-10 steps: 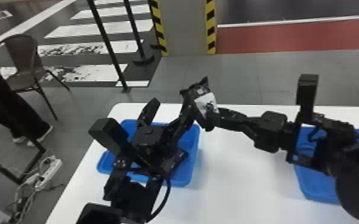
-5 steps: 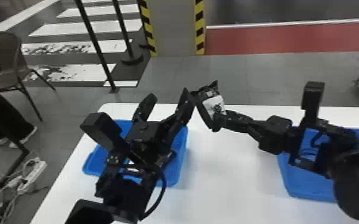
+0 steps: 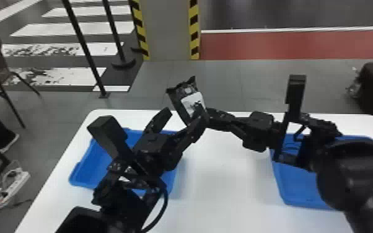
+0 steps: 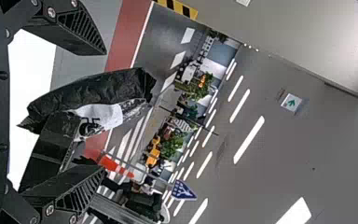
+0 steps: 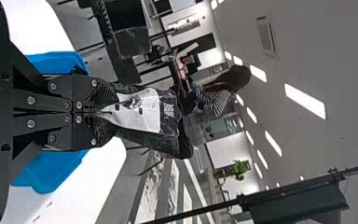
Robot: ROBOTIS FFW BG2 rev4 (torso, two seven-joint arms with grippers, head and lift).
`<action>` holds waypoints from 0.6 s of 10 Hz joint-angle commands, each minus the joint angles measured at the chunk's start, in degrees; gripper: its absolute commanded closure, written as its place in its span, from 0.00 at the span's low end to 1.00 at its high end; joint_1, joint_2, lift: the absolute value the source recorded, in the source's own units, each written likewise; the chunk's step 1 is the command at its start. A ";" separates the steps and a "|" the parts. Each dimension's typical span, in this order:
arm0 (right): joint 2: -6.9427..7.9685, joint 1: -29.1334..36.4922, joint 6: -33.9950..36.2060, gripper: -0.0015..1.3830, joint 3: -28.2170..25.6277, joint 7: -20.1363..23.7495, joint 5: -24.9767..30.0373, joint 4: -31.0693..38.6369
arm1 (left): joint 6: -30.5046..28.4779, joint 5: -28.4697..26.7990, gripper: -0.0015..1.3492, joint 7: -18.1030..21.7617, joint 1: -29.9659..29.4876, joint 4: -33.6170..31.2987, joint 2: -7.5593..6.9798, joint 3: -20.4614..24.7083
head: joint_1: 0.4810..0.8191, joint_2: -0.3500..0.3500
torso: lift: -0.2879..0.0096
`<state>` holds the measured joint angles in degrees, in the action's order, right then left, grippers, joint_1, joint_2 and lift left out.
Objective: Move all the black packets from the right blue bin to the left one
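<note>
Black pkt [image 3: 191,100] clamped in R tool [image 3: 204,115], nr spread L tool [image 3: 185,116].

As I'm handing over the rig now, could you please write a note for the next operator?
Right hand: shut on a black packet, held up.
Left hand: open at that packet, not gripping it.
Done: packet clear of both bins.
To do: probably pass it across, then set it in the left blue bin; the right blue bin is partly hidden, so I can't tell what remains.
</note>
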<state>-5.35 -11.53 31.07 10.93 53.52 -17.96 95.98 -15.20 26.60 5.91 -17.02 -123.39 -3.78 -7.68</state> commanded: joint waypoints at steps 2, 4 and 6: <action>0.17 -0.85 0.28 0.84 4.27 0.01 -2.43 -1.97 | 1.14 -0.41 0.11 -0.10 0.29 0.00 0.96 1.00 | 0.59 0.73 | 0.60; 0.17 -1.27 0.28 0.84 4.63 0.01 -3.04 -2.39 | -1.95 -0.67 0.58 -0.37 0.29 0.00 1.23 0.83 | 0.59 0.78 | 0.60; 0.08 -2.11 -0.28 0.84 4.54 0.01 -4.01 -3.10 | -1.81 -0.59 0.91 -0.90 0.15 0.00 1.14 0.56 | 0.62 0.78 | 0.60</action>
<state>-5.26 -13.24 31.09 15.53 53.53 -21.69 93.23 -17.03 26.00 4.97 -16.88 -123.40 -2.51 -6.91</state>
